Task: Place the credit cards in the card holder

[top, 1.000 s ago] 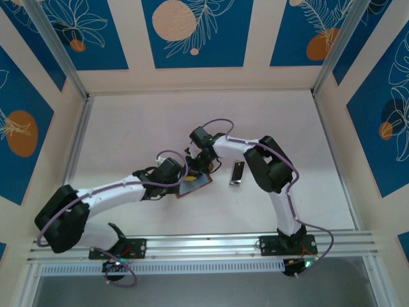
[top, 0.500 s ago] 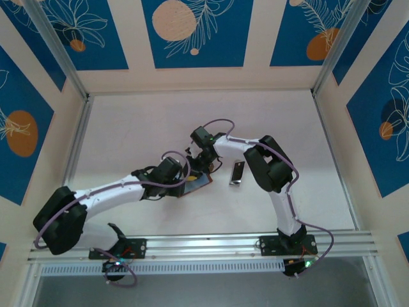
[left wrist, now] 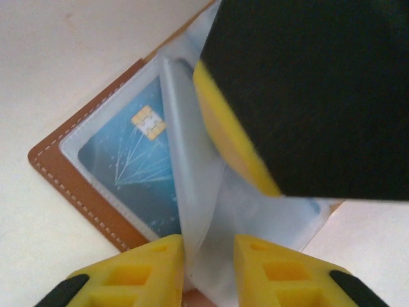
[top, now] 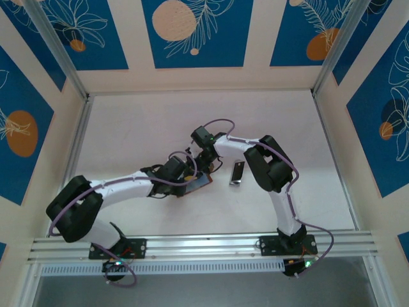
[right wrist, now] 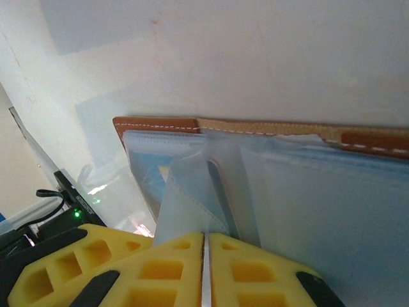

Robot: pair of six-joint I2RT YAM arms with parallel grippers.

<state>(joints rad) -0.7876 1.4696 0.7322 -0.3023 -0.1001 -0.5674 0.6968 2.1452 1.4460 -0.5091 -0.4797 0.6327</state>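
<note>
From the top view, the table (top: 134,128) has both arms meeting at the middle of the frame, over the open card holder (left wrist: 64,173). In the left wrist view the holder lies flat, filling the left and centre.

My left gripper (left wrist: 209,268) is narrow, its yellow fingers still closing on 1 leaf of plastic sleeve (left wrist: 192,211) that stands up from the holder. My right gripper (right wrist: 206,262) is nearly closed, pinching another thin clear leaf at the bottom of its own view.

1 blue card (left wrist: 137,173) already sits inside a sleeve pocket, chip (left wrist: 146,121) toward the upper part of the frame. I count that card as done.

A narrow silvery-grey piece (top: 237,173) lies on the table just right of the holder, held by neither gripper. I cannot tell whether it is a card. If it is, I judge it is left to load, with the sleeves being spread for it.
</note>
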